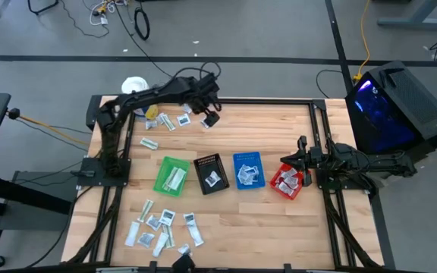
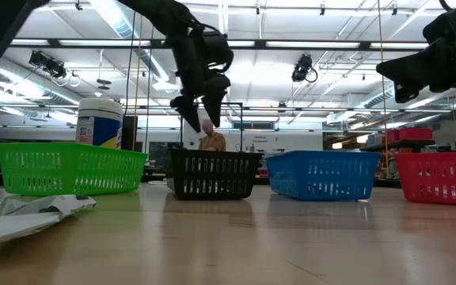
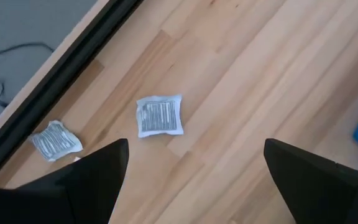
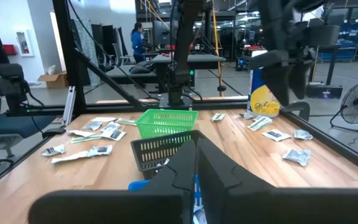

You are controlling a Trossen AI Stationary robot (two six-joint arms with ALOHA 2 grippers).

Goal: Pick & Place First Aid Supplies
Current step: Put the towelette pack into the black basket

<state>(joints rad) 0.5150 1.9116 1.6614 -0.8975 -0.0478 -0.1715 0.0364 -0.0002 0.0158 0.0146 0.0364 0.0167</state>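
Sachets point(image 1: 158, 229), flat and white-silvery, lie scattered near the green bin point(image 1: 172, 175) and white tub point(image 1: 134, 84). Left gripper point(image 1: 209, 115) hovers wide open, empty, above one sachet point(image 3: 159, 116); right gripper point(image 1: 303, 157) closed, empty.

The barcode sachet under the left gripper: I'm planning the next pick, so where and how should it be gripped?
The sachet lies flat and alone on the bare wood. Probably best to bring the open left gripper straight down and pinch across two opposite crimped edges, since no side stands up to grab.
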